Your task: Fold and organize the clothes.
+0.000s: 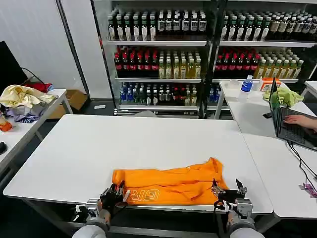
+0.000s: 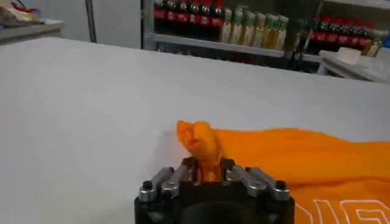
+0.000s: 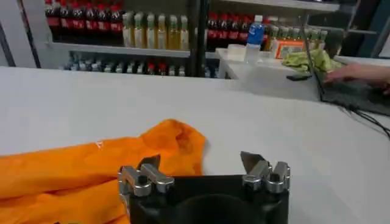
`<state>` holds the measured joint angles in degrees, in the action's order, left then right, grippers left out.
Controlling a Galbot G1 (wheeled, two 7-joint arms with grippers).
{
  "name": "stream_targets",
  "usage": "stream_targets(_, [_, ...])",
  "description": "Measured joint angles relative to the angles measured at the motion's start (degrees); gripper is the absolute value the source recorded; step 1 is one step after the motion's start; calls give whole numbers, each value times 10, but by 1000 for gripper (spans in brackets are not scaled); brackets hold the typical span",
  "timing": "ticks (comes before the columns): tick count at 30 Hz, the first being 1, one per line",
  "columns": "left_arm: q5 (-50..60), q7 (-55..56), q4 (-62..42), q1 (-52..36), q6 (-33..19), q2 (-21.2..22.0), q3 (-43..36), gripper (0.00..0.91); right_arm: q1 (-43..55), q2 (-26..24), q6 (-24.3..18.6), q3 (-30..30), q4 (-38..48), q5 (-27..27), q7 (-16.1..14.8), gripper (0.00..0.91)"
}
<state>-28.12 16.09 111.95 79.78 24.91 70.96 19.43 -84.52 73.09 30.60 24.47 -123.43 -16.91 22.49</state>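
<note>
The clothes are one bright orange T-shirt point(image 1: 171, 186) lying folded in a long band near the white table's front edge, with white lettering showing toward its left end. My left gripper point(image 1: 115, 192) is at the shirt's left end and is shut on a pinched-up bunch of orange fabric point(image 2: 201, 146). My right gripper point(image 1: 229, 187) stands open at the shirt's right end, at the table's front edge. In the right wrist view its left fingertip lies over the orange cloth point(image 3: 149, 163) and the right one over bare table, nothing between them.
A white table point(image 1: 148, 144) spreads beyond the shirt. At the right a person's hand point(image 1: 299, 120) types on a laptop beside a lime-green cloth point(image 1: 285, 96) and a water bottle point(image 1: 246, 87). A side table at the left holds a pale yellow cloth heap point(image 1: 22, 96). Drink shelves point(image 1: 158, 54) stand behind.
</note>
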Motion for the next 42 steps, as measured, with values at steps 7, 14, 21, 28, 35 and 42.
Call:
stream_targets(7, [-26, -9, -9, -12, 3, -16, 31, 10, 2, -6, 0, 5, -6, -5, -1, 907])
stream_targets(14, [-64, -23, -31, -31, 3, -61, 81, 10, 7, -11, 0, 10, -7, -12, 0, 907])
stream_targets(21, [-103, -29, -65, -67, 8, -119, 135, 10, 9, -12, 1, 10, -7, -14, 0, 907])
stream_targets(28, [-164, -28, -58, -83, 20, -149, 156, 10, 8, -11, 1, 10, -3, -13, 1, 907])
stream_targets(35, [-252, -21, -13, -89, 30, -144, 150, 10, 8, -11, 1, 12, 1, -12, 2, 907])
stream_targets(42, [-329, -13, 34, -98, 30, -125, 119, 10, 11, -9, 1, 12, 8, -12, 2, 907])
